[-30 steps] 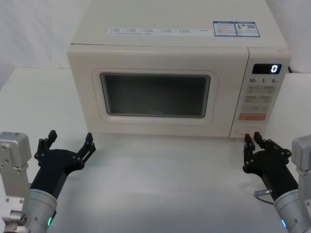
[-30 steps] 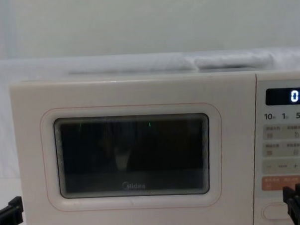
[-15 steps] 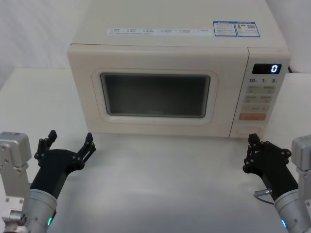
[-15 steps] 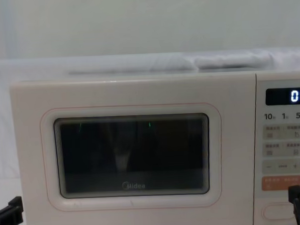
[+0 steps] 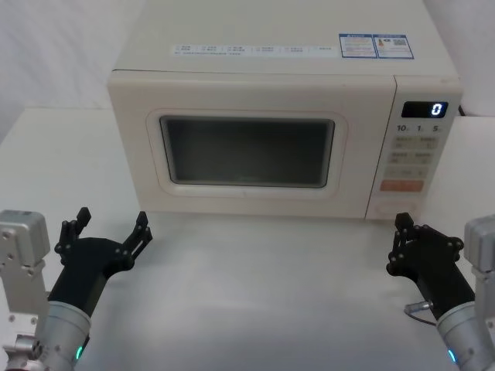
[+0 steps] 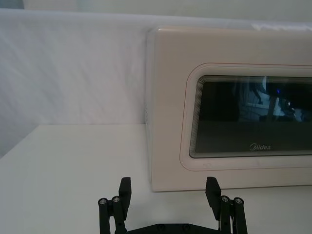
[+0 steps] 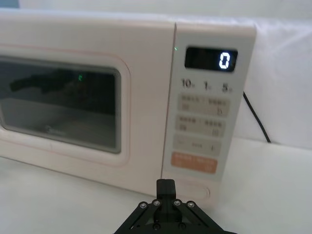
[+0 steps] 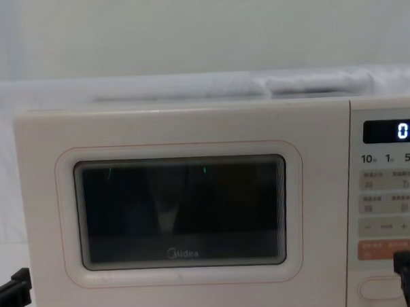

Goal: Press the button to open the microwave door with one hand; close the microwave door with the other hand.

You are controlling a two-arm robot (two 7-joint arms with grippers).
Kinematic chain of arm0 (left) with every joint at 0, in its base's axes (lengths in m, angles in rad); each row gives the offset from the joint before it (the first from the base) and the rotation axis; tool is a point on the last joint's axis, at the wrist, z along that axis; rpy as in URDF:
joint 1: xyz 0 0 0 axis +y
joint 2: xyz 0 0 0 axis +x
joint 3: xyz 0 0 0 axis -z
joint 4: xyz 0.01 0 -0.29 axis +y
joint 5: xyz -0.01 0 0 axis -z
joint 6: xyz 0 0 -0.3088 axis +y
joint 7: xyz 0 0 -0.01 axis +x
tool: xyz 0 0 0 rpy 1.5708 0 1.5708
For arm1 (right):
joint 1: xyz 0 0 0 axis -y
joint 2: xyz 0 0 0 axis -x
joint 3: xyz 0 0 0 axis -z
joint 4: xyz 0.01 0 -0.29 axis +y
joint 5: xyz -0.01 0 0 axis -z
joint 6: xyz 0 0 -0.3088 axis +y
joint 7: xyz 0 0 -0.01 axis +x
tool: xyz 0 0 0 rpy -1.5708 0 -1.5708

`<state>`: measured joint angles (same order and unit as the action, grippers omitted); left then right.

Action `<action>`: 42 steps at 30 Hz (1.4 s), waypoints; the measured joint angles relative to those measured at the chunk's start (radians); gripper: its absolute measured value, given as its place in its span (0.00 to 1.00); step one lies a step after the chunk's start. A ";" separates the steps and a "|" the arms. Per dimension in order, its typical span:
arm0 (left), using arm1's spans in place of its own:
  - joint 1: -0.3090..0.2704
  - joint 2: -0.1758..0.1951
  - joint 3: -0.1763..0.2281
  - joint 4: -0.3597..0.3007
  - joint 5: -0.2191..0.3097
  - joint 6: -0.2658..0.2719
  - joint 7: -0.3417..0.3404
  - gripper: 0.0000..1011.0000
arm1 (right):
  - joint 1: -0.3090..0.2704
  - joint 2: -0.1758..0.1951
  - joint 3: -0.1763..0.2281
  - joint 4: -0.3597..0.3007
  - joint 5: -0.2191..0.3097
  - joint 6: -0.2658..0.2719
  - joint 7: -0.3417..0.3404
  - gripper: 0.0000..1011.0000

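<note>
Right now, step: the opening press is not yet made; the microwave door (image 5: 251, 147) sits flush and shut across the middle of the head view.
Button: the wide pill-shaped button (image 7: 195, 190) lies at the foot of the control strip (image 5: 416, 151), under the orange key (image 7: 194, 162), low and right of centre in the right wrist view.
Right gripper (image 5: 398, 243): lower right of the head view, fingers pinched together into a point, just short of the button.
Left gripper (image 5: 108, 229): lower left, fingers spread apart, holding nothing, low before the door's left end.
Next move: I judge a short forward push of the closed right tip onto the pill button; the left waits to swing the door back.
</note>
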<state>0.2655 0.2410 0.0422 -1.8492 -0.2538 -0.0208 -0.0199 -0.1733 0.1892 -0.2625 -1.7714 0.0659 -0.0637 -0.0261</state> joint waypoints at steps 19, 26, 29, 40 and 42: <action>0.000 0.000 0.000 0.000 0.000 0.000 0.000 0.99 | 0.020 -0.030 0.043 -0.036 0.005 0.132 0.099 0.00; 0.000 0.000 0.000 0.000 0.000 0.000 0.000 0.99 | 0.049 -0.056 0.048 0.015 0.004 0.175 0.120 0.00; 0.000 0.000 0.000 0.000 0.000 0.000 0.000 0.99 | 0.062 -0.068 0.048 0.038 -0.001 0.186 0.124 0.00; 0.000 0.000 0.000 0.000 0.000 0.000 0.000 0.99 | 0.084 -0.110 0.058 0.093 -0.030 0.203 0.102 0.00; 0.000 0.000 0.000 0.000 0.000 0.000 0.000 0.99 | 0.084 -0.119 0.062 0.097 -0.030 0.206 0.096 0.00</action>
<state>0.2655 0.2409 0.0421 -1.8492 -0.2539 -0.0208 -0.0199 -0.0889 0.0705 -0.2002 -1.6744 0.0355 0.1420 0.0703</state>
